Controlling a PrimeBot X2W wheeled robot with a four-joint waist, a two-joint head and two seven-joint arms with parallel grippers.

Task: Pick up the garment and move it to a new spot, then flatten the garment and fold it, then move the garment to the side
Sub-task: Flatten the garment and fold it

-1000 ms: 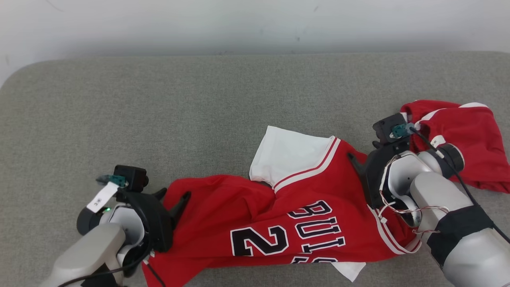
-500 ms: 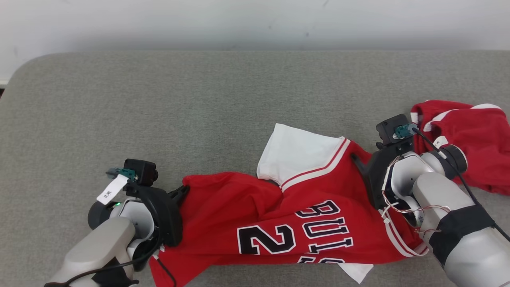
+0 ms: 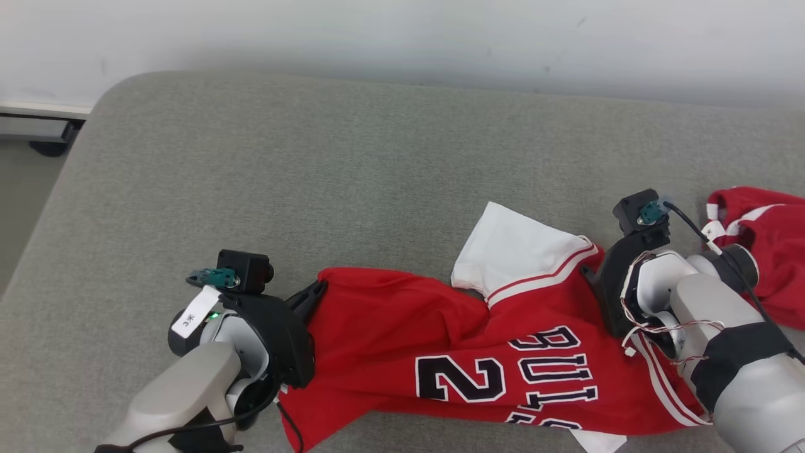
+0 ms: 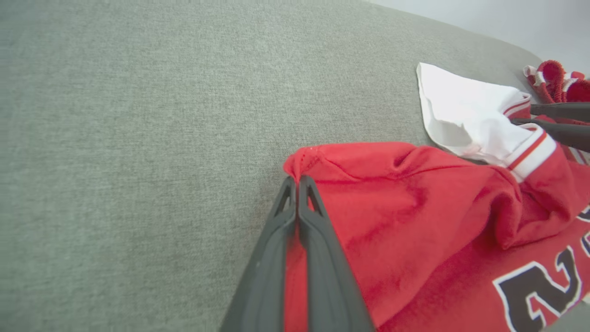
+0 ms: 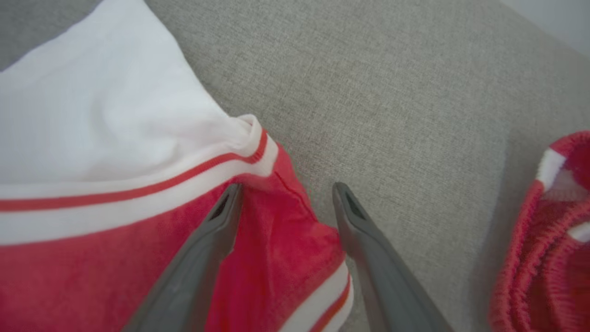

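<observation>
We are gripping the red jersey [image 3: 402,327] by its left-hand corner. Our left gripper [image 3: 317,290] is pressing its two dark fingers together on the red hem, and in the left wrist view the gripper [image 4: 297,180] is pinching a strip of cloth between them. A second ago this gripper was standing spread just beside that corner; half a second ago it had already closed there.

The jersey is lying crumpled across the near, right-hand part of the grey padded surface [image 3: 314,157], black lettering and a number 2 facing up, with a white panel [image 3: 509,248] folded out along its far edge.

Our right gripper [image 3: 590,274] is staying parted, moderately wide. In the right wrist view it [image 5: 288,186] is straddling a red fold just below the striped trim [image 5: 115,191], one finger lying over the cloth and the other over bare grey surface beside the jersey's edge. Its place against the jersey has shifted a little since the earlier pictures.

The whole head view is shifting as our head turns: the surface's rounded left corner and a strip of floor [image 3: 25,189] are now showing, and the second red garment [image 3: 770,251] is sitting nearer that view's right edge.
</observation>
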